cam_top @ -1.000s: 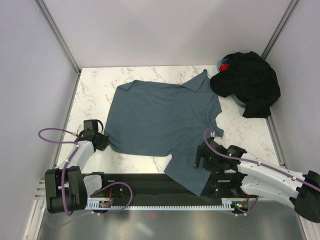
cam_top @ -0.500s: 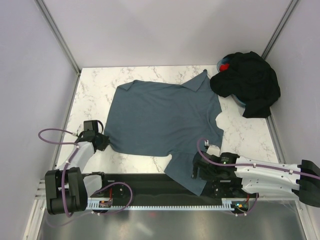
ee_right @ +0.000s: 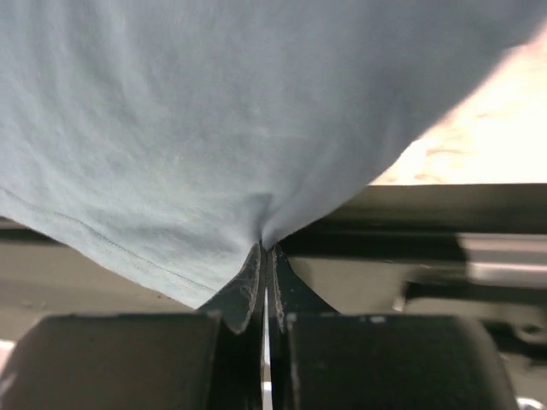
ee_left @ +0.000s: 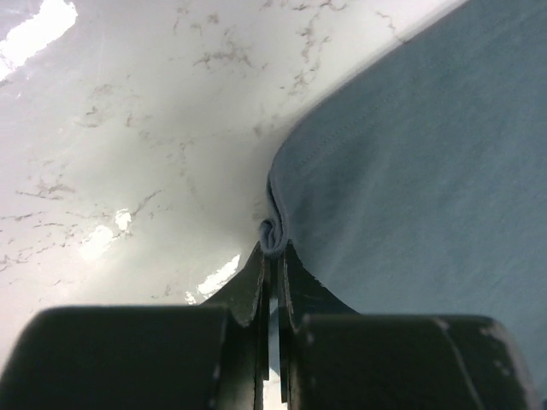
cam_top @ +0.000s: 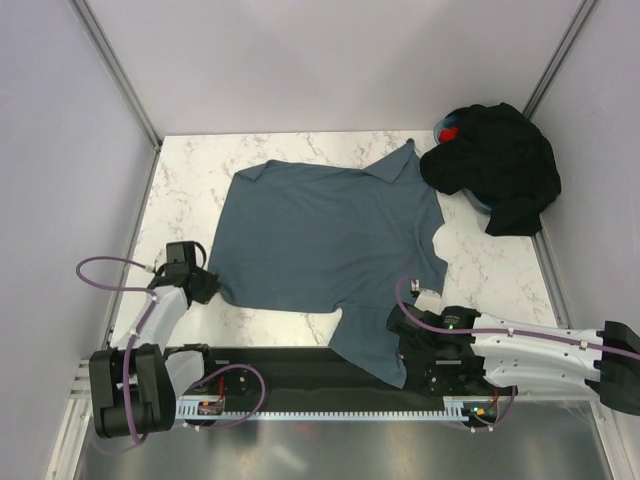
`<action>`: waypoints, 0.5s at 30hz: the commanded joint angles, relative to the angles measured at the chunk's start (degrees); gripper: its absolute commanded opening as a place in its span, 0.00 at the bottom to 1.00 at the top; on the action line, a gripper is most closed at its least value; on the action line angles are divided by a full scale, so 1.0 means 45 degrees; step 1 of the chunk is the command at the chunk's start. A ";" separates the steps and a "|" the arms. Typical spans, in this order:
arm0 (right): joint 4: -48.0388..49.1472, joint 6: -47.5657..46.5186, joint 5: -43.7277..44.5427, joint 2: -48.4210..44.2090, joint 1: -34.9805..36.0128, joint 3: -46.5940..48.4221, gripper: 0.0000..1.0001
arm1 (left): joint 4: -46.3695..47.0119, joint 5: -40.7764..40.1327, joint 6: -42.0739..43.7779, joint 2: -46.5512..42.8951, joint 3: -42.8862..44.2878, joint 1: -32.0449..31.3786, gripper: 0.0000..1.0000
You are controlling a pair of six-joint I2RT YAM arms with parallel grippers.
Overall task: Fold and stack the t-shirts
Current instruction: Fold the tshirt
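The slate blue-grey t-shirt [cam_top: 330, 235] lies spread flat on the marble table [cam_top: 190, 190]. One sleeve hangs over the near edge. My left gripper [cam_top: 210, 285] is shut on the shirt's near left corner; in the left wrist view a small roll of hem is pinched at the tips of the gripper [ee_left: 272, 248], with the shirt [ee_left: 410, 171] stretching away to the right. My right gripper [cam_top: 393, 338] is shut on the overhanging sleeve. In the right wrist view the cloth [ee_right: 214, 128] puckers into the shut gripper [ee_right: 267, 248]. Black t-shirts [cam_top: 495, 165] are heaped at the far right corner.
The black heap covers a blue basket [cam_top: 440, 130] with something red inside. A black rail [cam_top: 290, 365] runs along the near table edge under the hanging sleeve. Grey walls enclose the table on the left, back and right.
My right gripper has moved in a little onto the overhanging sleeve and gone from open to shut on it. The left gripper and the rest of the shirt have not moved.
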 commanded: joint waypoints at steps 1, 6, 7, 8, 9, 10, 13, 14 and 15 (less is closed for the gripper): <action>-0.2025 -0.0014 0.1851 -0.0171 0.0047 0.1975 0.00 | -0.0771 0.0036 0.0890 -0.0613 0.1065 0.0035 0.02; -0.3143 -0.1204 0.3416 0.1623 -0.0691 0.4989 0.00 | -0.1903 -0.0120 0.1670 -0.0693 0.2762 0.0035 0.02; -0.3126 -0.1883 0.3475 0.1841 -0.0966 0.5747 0.00 | -0.1982 -0.0120 0.1808 -0.0615 0.2998 0.0054 0.02; -0.3125 -0.2218 0.3553 0.2017 -0.1278 0.6103 0.00 | -0.2021 -0.0120 0.1925 -0.0498 0.3233 0.0035 0.02; -0.3145 -0.2570 0.3612 0.2193 -0.2074 0.6416 0.00 | -0.2022 -0.0023 0.2158 -0.0149 0.3467 0.0035 0.02; -0.3068 -0.2979 0.3574 0.2523 -0.2507 0.7037 0.00 | -0.2041 0.0074 0.2257 0.0068 0.3914 0.0035 0.02; -0.2911 -0.4562 0.3573 0.3284 -0.3914 0.8365 0.00 | -0.2119 0.0465 0.2453 0.1161 0.4776 0.0054 0.02; -0.2930 -0.4894 0.3612 0.3520 -0.4227 0.8681 0.00 | -0.2100 0.0562 0.2454 0.1396 0.4952 0.0035 0.02; -0.2930 -0.5555 0.3593 0.3716 -0.4830 0.8974 0.00 | -0.2100 0.0641 0.2454 0.1881 0.5302 0.0035 0.02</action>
